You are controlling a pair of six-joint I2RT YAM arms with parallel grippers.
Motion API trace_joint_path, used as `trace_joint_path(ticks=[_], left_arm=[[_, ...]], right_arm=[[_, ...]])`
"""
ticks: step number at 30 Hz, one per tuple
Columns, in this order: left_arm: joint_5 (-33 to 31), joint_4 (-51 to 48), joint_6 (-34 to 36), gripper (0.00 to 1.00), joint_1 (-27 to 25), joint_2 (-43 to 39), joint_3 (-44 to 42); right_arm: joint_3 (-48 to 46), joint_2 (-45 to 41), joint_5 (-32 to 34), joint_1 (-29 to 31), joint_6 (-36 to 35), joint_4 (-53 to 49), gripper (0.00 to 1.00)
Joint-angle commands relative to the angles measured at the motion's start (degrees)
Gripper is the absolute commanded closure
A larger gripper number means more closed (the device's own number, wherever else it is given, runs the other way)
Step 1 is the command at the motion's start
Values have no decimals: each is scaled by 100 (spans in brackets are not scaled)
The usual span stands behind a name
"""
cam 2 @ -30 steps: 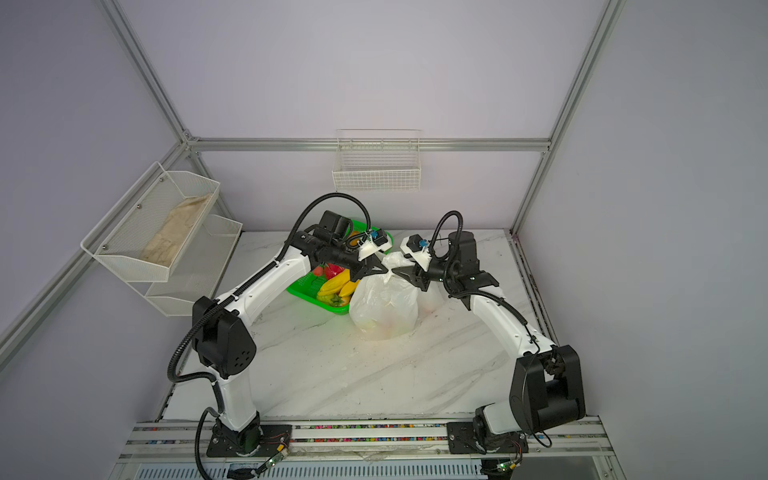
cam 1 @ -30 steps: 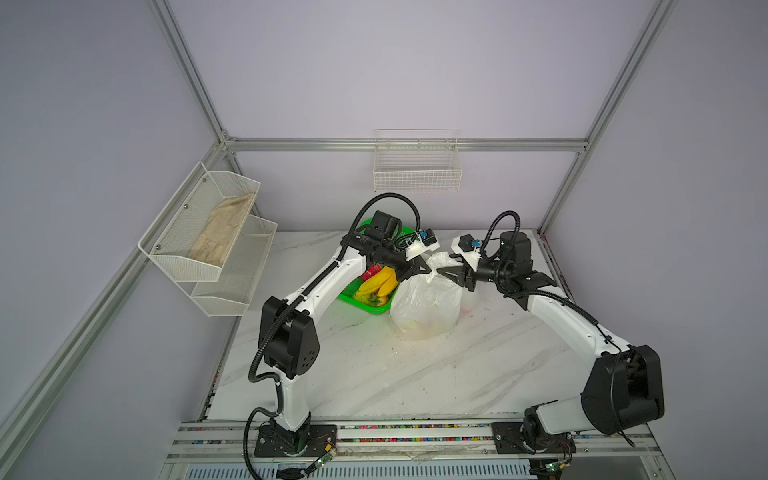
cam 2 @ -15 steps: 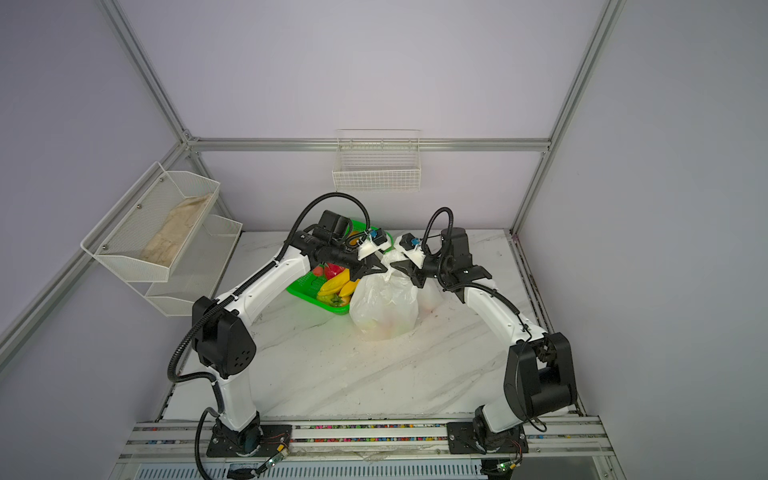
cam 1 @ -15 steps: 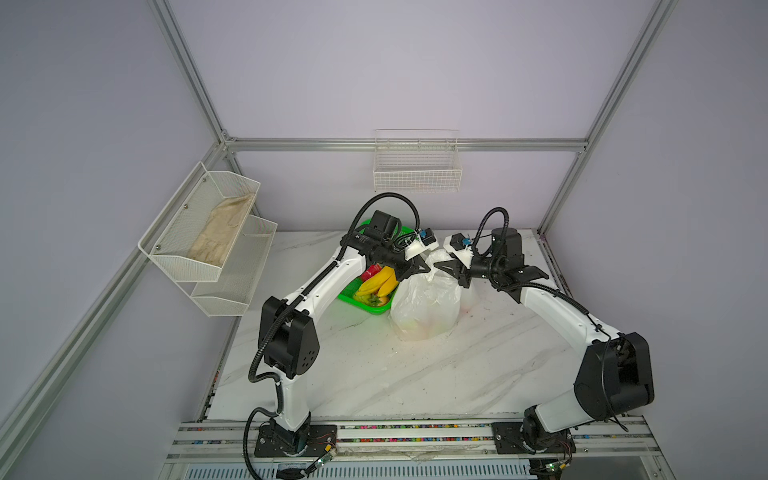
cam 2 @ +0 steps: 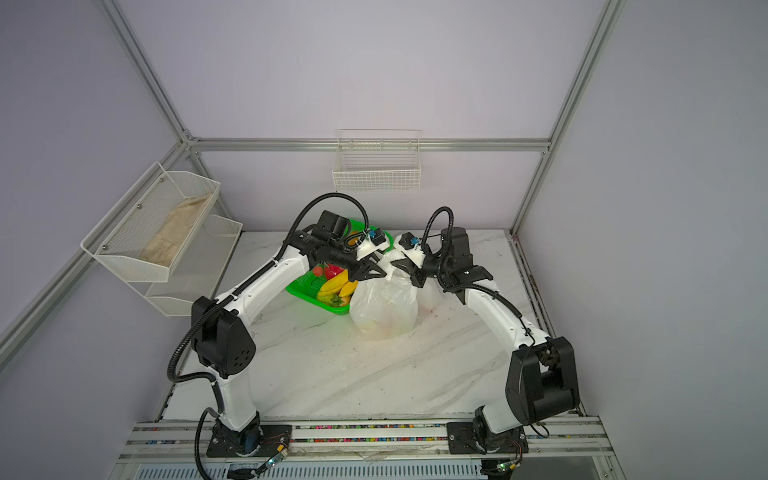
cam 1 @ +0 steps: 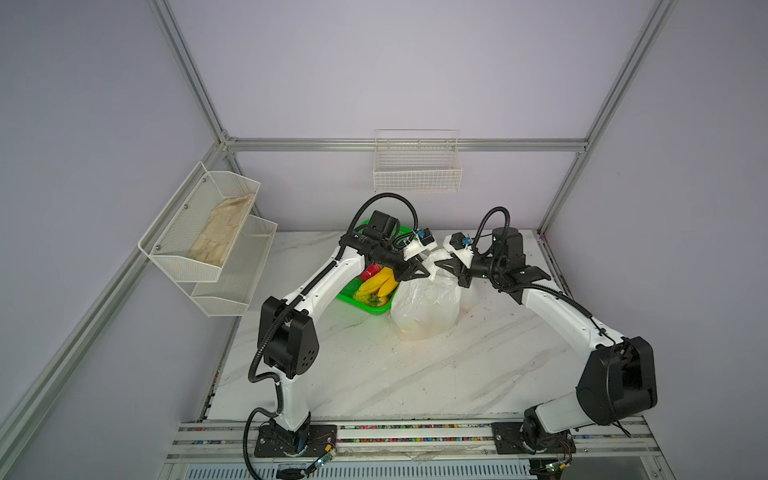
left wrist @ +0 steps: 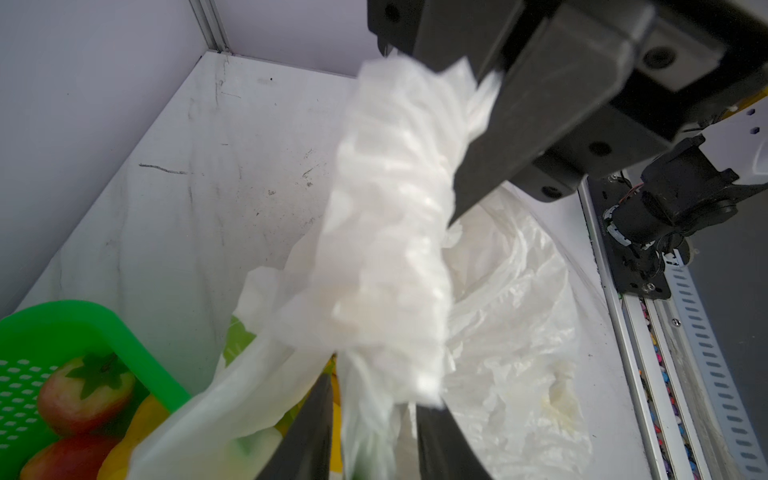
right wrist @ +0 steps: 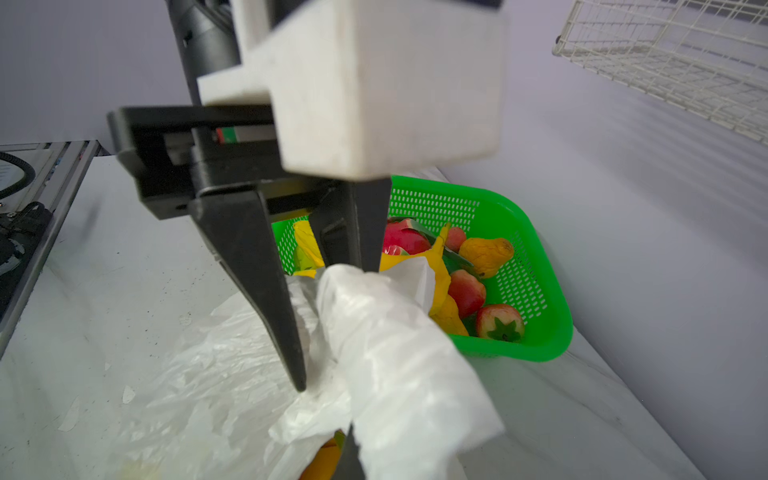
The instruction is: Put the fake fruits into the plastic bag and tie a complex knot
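On the marble table (cam 1: 374, 374), right tool (cam 1: 439, 263) pinches the plastic bag (cam 1: 424, 307); left tool (cam 1: 424, 272) stands parted.

Soft, even light comes from overhead in both top views, so only faint shadows lie on the table (cam 1: 415, 374), with a mild sheen on its marble. The wide lens splays the frame posts (cam 1: 189, 70) toward the corners. At my wrists the view is soft: the plastic bag (left wrist: 386, 232) is smeared, nearly blown white, and my left gripper (right wrist: 336, 328) looms dark, soft-edged — too near.
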Motion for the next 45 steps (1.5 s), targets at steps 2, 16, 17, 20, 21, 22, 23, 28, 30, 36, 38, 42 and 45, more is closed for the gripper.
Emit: trace_joint_path(ticks=[2, 16, 17, 20, 21, 22, 23, 28, 30, 36, 38, 42, 45], left_arm=[[156, -259, 182, 83, 133, -128, 125], [136, -333, 190, 100, 274, -308, 115], [124, -341, 207, 100, 279, -335, 106], [58, -405, 301, 100, 278, -407, 73], [24, -414, 342, 100, 277, -423, 54], [-15, -413, 357, 100, 275, -443, 41], [-35, -414, 367, 100, 278, -447, 38], [170, -401, 235, 100, 292, -452, 81], [415, -265, 60, 100, 296, -469, 92], [1003, 567, -818, 100, 279, -566, -109], [981, 1174, -1290, 100, 270, -718, -456], [958, 2640, -2304, 100, 194, -1106, -1320], [946, 3183, -2564, 100, 112, -1365, -1770]], right_arm=[[297, -196, 384, 28, -383, -492, 100], [1003, -141, 2686, 235, -1182, -1492, 95], [1012, -167, 2849, 263, -1220, -1476, 93], [1036, -227, 3086, 281, -1319, -1435, 92], [1042, -241, 3132, 290, -1330, -1410, 92], [1060, -245, 3144, 300, -1344, -1402, 91], [1081, -250, 3134, 296, -1356, -1393, 91], [884, -384, 2961, 348, -1267, -923, 98], [714, -407, 2704, 421, -1034, -617, 100], [-9, -487, 2511, 575, -133, 506, 100], [-201, -539, 2583, 586, 181, 892, 100], [-712, -602, 2399, 592, 1310, 2066, 100], [-1017, -581, 2744, 661, 1871, 2704, 100]])
